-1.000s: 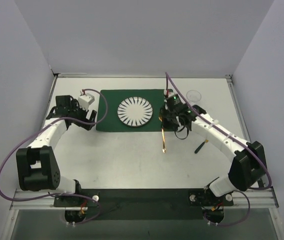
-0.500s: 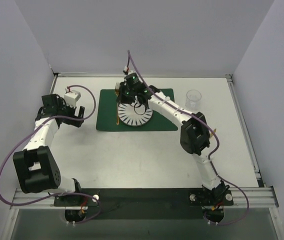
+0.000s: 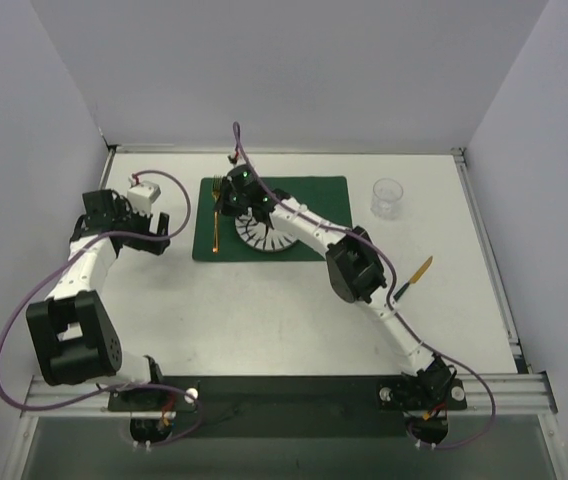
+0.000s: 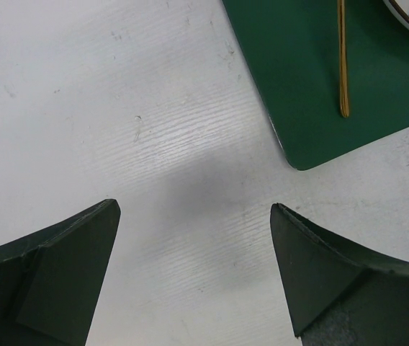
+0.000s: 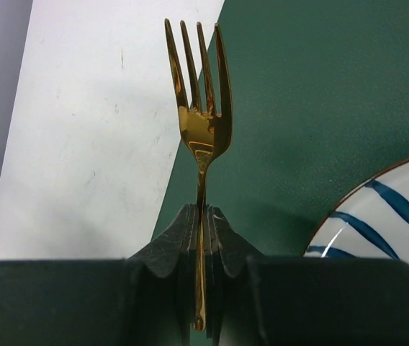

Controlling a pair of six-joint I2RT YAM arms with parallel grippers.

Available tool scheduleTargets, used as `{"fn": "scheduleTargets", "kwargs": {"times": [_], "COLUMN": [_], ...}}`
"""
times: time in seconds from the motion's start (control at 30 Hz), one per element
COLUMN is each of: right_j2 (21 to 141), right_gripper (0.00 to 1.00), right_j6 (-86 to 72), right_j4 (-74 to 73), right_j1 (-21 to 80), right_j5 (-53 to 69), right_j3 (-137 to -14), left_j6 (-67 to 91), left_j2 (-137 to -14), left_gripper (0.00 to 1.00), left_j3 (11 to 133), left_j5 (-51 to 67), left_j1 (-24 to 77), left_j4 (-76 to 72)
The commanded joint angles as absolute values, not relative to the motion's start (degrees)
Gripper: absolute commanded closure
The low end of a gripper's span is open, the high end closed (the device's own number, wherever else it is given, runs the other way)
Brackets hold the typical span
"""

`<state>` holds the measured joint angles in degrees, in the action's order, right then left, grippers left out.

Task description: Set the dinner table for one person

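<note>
The white counter point(image 3: 264, 320) spans the whole scene. The right hand point(image 5: 201, 223) is clamped tight on the gold fork point(image 5: 201, 122) over the green placemat's point(image 3: 334, 200) left strip, beside the plate point(image 5: 384, 216). The left hand point(image 4: 194, 216) gapes wide, holding nothing. Released askew, the fork could slide off the mat's left edge or clip the plate.

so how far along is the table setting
Done: the plate sits on the green placemat. In hand: the right gripper is shut on the gold fork over the mat's left strip. To do: release it, then place the knife and clear cup, both on the table right of the mat. The left gripper is open, empty.
</note>
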<state>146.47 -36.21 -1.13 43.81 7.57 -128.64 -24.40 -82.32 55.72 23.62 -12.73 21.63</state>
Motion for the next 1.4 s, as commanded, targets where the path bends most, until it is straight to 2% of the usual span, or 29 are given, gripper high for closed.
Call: {"fn": "scheduleTargets", "kwargs": {"times": [0.0, 0.43, 0.73, 1.03, 1.23, 1.37], "right_j2": [148.79, 153.37, 153.98, 153.90, 149.77, 141.36], "right_gripper": [1.00, 1.00, 0.96, 0.79, 0.78, 0.74], "right_j6": [-36.56, -37.62, -40.42, -41.92, -41.75, -39.91], "right_j4": [2.81, 3.69, 3.87, 4.39, 5.53, 6.33], "right_j1": [44.38, 44.56, 44.56, 44.30, 44.12, 43.77], "right_j5": [4.92, 2.81, 1.67, 1.93, 2.55, 4.65], "right_j3": [-133.85, -137.20, -136.41, -134.83, -130.96, -123.43], "left_j6": [-23.91, -23.91, -24.08, -24.08, -24.61, -24.00], "left_j2": [-82.35, -83.50, -84.02, -83.94, -83.76, -83.41], "left_gripper": [0.03, 0.03, 0.03, 0.03, 0.03, 0.05], "left_j3": [55.72, 55.99, 56.16, 56.60, 57.04, 59.58], "left_j5": [25.75, 25.84, 25.93, 26.28, 26.10, 26.28], "left_j1": [-12.48, -12.13, -12.04, -11.95, -10.90, -7.74], "left_j4": [20.22, 20.21, 20.21, 20.83, 21.01, 21.27]}}
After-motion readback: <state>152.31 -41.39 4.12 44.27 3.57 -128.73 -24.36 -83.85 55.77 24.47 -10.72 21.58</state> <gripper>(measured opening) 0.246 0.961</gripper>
